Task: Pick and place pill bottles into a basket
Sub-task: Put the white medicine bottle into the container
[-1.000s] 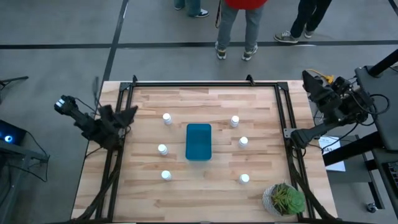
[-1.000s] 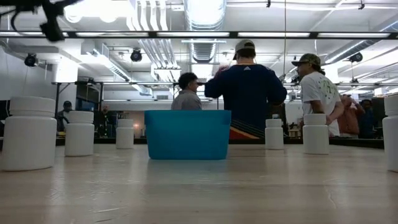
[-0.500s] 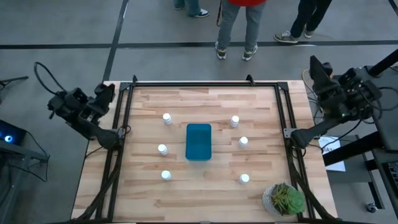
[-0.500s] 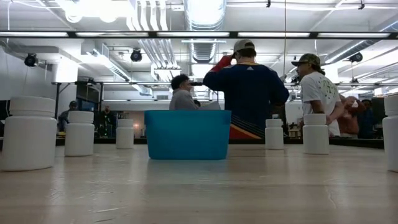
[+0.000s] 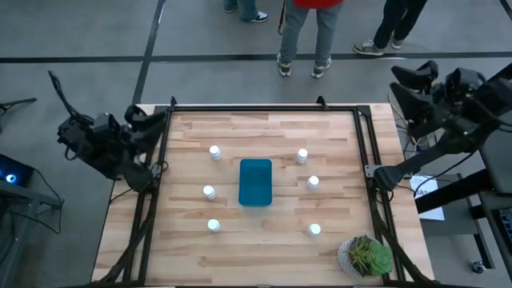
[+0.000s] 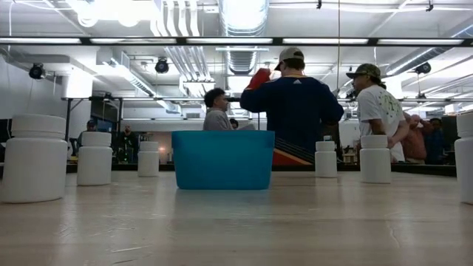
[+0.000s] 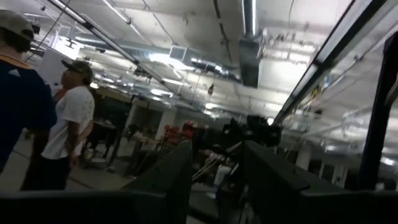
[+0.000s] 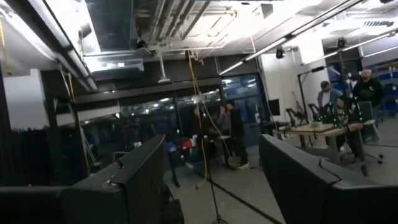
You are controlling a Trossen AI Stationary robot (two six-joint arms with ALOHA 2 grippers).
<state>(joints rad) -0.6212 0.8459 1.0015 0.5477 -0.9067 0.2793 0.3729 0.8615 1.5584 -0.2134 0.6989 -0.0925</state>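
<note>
Six small white pill bottles stand upright on the wooden table: three left of the basket (image 5: 214, 152), (image 5: 209, 192), (image 5: 214, 226) and three right of it (image 5: 302, 156), (image 5: 313, 182), (image 5: 314, 230). The teal basket (image 5: 256, 182) stands on its base at the table's middle; it also shows in the low view (image 6: 223, 159). My left gripper (image 5: 152, 118) is open and empty, raised beside the table's far left corner; its wrist view (image 7: 214, 180) looks into the room. My right gripper (image 5: 404, 86) is open and empty, raised beyond the table's far right corner, and also shows in its wrist view (image 8: 214, 174).
A green potted plant (image 5: 366, 256) stands at the table's near right corner. A black frame (image 5: 264, 107) runs along the table's far edge and sides. People (image 5: 308, 32) stand beyond the far edge. Bare wood lies between the bottles and the near edge.
My left gripper has drawn back from over the table's left edge toward the far left corner and tipped up; it has left the low view's top. My right gripper has shifted a little toward the far edge and tipped up. The bottles and basket have stayed put.
</note>
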